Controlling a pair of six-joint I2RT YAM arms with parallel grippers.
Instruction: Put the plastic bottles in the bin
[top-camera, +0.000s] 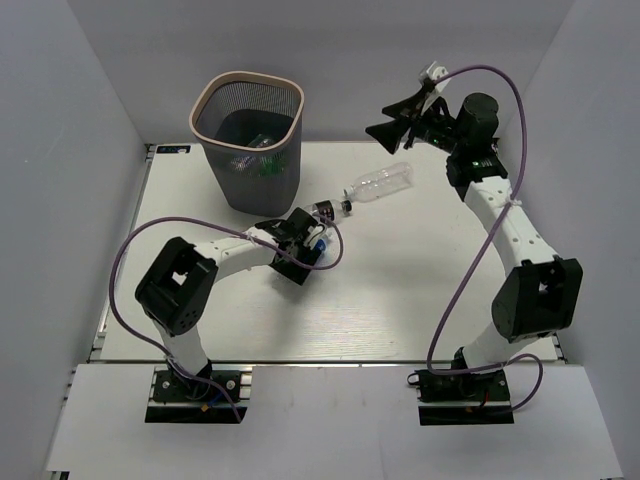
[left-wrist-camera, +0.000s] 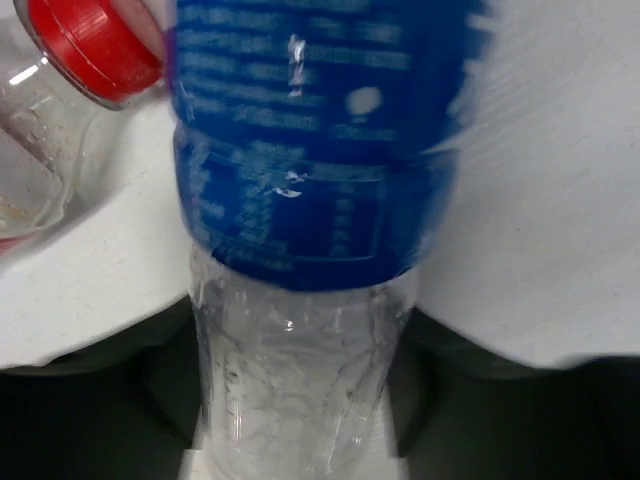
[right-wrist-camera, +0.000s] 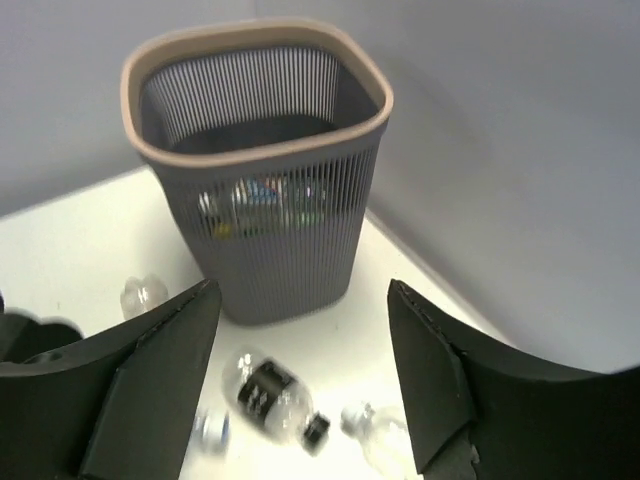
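The bin (top-camera: 248, 135) stands at the back left, with several bottles inside showing through its mesh in the right wrist view (right-wrist-camera: 260, 160). My left gripper (top-camera: 303, 247) is low on the table in front of it, shut on a clear bottle with a blue label (left-wrist-camera: 300, 200). A red-capped clear bottle (left-wrist-camera: 95, 45) lies just beside it. A black-labelled bottle (top-camera: 325, 210) and a clear bottle (top-camera: 380, 183) lie mid-table; both show in the right wrist view, the black-labelled one (right-wrist-camera: 265, 395) left of the clear one (right-wrist-camera: 385, 435). My right gripper (top-camera: 400, 115) is raised at the back right, open and empty.
Grey walls close in the table on the left, back and right. My left arm's forearm (top-camera: 235, 250) lies low across the table in front of the bin. Another clear bottle (right-wrist-camera: 143, 295) lies near the bin's base.
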